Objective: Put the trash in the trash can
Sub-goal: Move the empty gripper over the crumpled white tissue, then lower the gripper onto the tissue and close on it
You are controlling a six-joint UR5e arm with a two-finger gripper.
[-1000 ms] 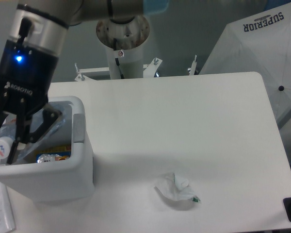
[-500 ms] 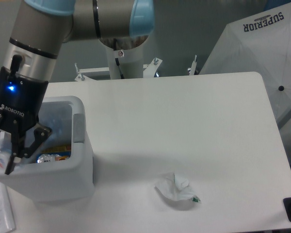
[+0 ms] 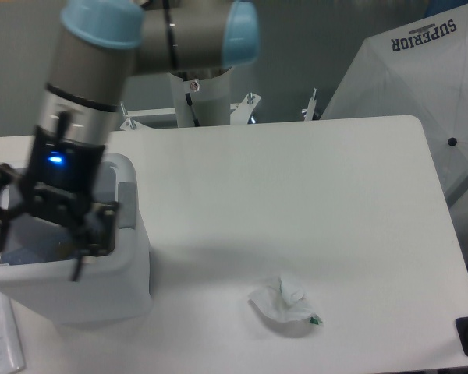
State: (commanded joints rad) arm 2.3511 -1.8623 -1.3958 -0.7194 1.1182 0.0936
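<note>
Listing left to right across the bench:

Item: trash can, white, boxy, rounded corners, thick rim; stands at the near left. Its inside is mostly blocked from sight by the arm. No bottle can be made out in this view, so whether it lies inside cannot be told.

Item: gripper, black with a blue light on its body, hanging over the trash can's opening. Fingers spread wide, one dark finger at each side of the opening, nothing seen between them.

Item: arm, grey tube with pale blue joint caps, reaching from the far mount down to the left.

Item: crumpled wrapper, translucent white with a small green bit at its right near end; lies on the bench at the near edge, centre-right, well apart from the trash can and untouched.

Item: white folded umbrella-like cover marked SUPERIOR, off the bench at the far right.

Governing relation: the wrapper lies to the right of the fingers and somewhat nearer, at bench level, below them. Its long axis appears to run left-far to right-near. By judgement, the next grasp calls for a rightward traverse, then a descent.
</note>
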